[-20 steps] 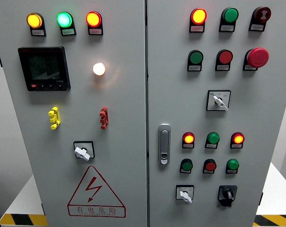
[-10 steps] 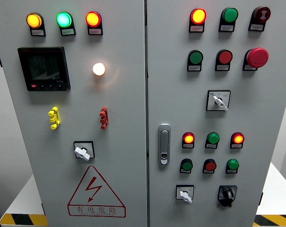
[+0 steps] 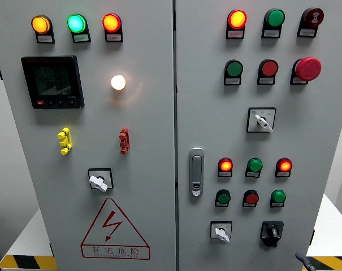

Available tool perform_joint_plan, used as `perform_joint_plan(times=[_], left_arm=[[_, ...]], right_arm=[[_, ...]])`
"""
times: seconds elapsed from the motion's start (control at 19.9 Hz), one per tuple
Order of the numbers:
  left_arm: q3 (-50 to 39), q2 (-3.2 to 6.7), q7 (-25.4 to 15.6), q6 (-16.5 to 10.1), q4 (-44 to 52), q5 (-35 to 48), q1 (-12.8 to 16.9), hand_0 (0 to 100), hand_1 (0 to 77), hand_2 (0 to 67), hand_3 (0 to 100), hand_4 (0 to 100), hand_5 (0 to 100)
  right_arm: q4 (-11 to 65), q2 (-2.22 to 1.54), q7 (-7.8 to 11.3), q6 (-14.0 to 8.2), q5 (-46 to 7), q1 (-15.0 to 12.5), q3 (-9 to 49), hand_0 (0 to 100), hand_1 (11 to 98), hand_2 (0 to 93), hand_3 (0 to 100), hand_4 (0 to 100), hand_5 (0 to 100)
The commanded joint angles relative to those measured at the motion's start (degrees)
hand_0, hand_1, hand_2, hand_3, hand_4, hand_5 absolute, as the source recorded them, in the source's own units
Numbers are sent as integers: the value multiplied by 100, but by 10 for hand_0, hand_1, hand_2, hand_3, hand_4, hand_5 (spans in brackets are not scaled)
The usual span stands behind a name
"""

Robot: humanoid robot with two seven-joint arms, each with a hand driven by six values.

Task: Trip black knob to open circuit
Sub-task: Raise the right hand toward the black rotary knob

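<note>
I'm looking straight at a grey cabinet point(image 3: 154, 169) with two doors. The black knob point(image 3: 271, 231) sits near the bottom right corner of the right door, on a black square plate, its handle standing roughly upright. Just left of it, along the same bottom row, is a white selector switch point(image 3: 221, 231). Above them run two rows of three small buttons; the upper row shows a lit red lamp point(image 3: 225, 165) at its left end and another lit red one at its right end, with a green one between. A metal door latch point(image 3: 197, 172) sits on the left edge of the right door, beside the seam.

At the very bottom edge of the view, below and to the right of the black knob, a small dark tip point(image 3: 302, 261) pokes in from the lower right. I take it for part of my right hand, but so little shows that I cannot tell how open it is or whether it holds anything. It is apart from the knob, not touching it. My left arm does not show at all
</note>
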Motion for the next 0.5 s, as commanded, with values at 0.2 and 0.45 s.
perform_joint_plan(times=[0.2,0.45], left_arm=[[0,1,0,0,0,0,-8,0,30,130,213,66,15],[0,1,0,0,0,0,-8,0,30,130,213,66,15]], right_arm=[[-9,-8,-100,3,165,181,-121,1000,653,17,924,991,1000],[-9,1,-249,20,332,339,-235,1000,661,18,926,991,1000]])
